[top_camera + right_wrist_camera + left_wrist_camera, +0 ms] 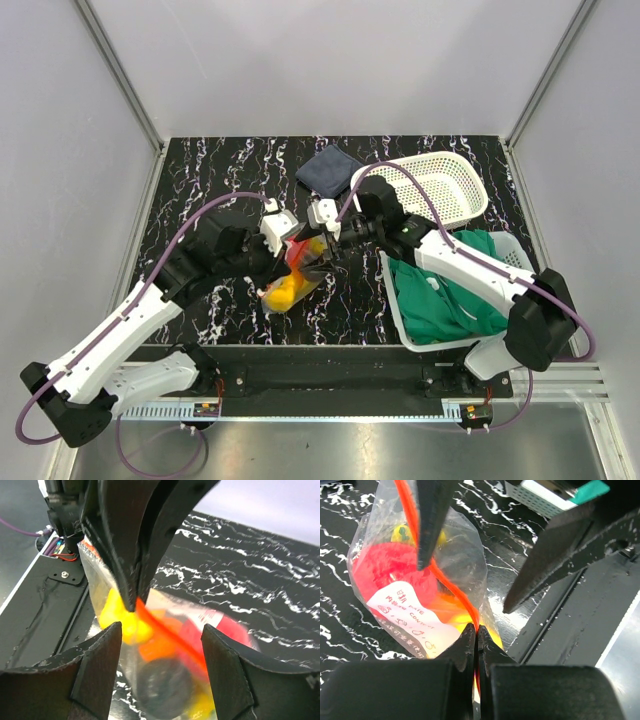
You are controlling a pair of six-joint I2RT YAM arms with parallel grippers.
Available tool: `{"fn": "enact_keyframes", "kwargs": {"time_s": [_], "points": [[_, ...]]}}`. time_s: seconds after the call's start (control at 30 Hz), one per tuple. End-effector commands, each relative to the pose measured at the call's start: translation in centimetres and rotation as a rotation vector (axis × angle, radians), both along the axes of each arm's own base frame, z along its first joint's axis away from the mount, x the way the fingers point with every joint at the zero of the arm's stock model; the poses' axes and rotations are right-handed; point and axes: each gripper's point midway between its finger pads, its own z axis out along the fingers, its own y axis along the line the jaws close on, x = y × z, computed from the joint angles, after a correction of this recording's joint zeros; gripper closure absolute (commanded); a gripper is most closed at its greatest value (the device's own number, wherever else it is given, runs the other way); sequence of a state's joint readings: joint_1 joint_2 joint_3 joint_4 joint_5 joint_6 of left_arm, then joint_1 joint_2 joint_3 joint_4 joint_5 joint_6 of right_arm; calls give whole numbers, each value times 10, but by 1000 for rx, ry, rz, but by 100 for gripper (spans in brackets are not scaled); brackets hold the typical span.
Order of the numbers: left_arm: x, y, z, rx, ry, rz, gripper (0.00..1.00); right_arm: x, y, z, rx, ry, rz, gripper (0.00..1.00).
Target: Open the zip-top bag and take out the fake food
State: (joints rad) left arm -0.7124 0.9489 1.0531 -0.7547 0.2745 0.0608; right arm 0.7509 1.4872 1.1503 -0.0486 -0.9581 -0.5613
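- My left fingers [477, 630] are clamped shut on the red-orange zip strip [451, 589] of the zip-top bag [465, 555]. The strip runs right between the tips.
- My right fingers [161, 626] are spread wide and hold nothing. One sits on each side of the strip, just past my left grip.
- The bag hangs from that pinch, a little left of centre on the tabletop [200, 180] and closer to the near edge than the far one. I can't tell whether its lower end touches the surface.
- The fake food [385, 570] is all inside the bag: red, yellow and orange pieces, plus a dark round one low in the right wrist view.
- A white label [405, 615] sits on the bag wall facing my left wrist.
- Toward the left edge and far left corner there is bare marble around the bag.
- The right side is tight. The basket [520, 250] with the green cloth [440, 290] fills the near right corner, and the white basket [455, 180] sits at the far right.
- The dark blue cloth [328, 168] lies at the far edge near the middle, apart from the bag.
- The black rail along the near edge is just below the bag.
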Motion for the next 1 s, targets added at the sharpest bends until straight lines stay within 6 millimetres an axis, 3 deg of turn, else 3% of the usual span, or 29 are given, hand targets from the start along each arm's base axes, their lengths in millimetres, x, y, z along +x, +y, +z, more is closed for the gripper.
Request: {"fn": "enact_keyframes", "kwargs": {"time_s": [0.0, 0.2, 0.43, 0.57, 0.6, 0.67, 0.8, 0.83, 0.9, 0.93, 0.97], "points": [[-3, -14, 35, -91, -72, -79, 100, -1, 7, 33, 57, -101, 25, 28], [-4, -13, 36, -88, -72, -86, 100, -4, 14, 26, 40, -80, 54, 28], [-6, -13, 50, -102, -98, -99, 100, -11, 14, 0, -5, -21, 80, 39], [-5, -13, 52, -104, -103, -95, 100, -11, 13, -3, -15, -10, 69, 59], [-4, -12, 52, -102, -103, -87, 100, -10, 13, -4, -17, -5, 64, 78], [2, -8, 51, -94, -104, -38, 98, -11, 12, -3, -18, -6, 56, 100], [13, 9, 64, -123, -125, 138, 64, -8, 6, -9, -39, -3, 10, 100], [11, 16, 72, -160, -135, 189, 48, -5, 5, -11, -46, -17, -14, 100], [16, 31, 84, -201, -174, 299, 37, -6, 0, -15, -49, -39, -25, 100], [11, 41, 94, -241, -206, 326, 16, -4, -1, -15, -49, -41, -39, 100], [14, 50, 99, -256, -230, 383, 14, -4, -2, -12, -48, -13, -63, 100]]}}
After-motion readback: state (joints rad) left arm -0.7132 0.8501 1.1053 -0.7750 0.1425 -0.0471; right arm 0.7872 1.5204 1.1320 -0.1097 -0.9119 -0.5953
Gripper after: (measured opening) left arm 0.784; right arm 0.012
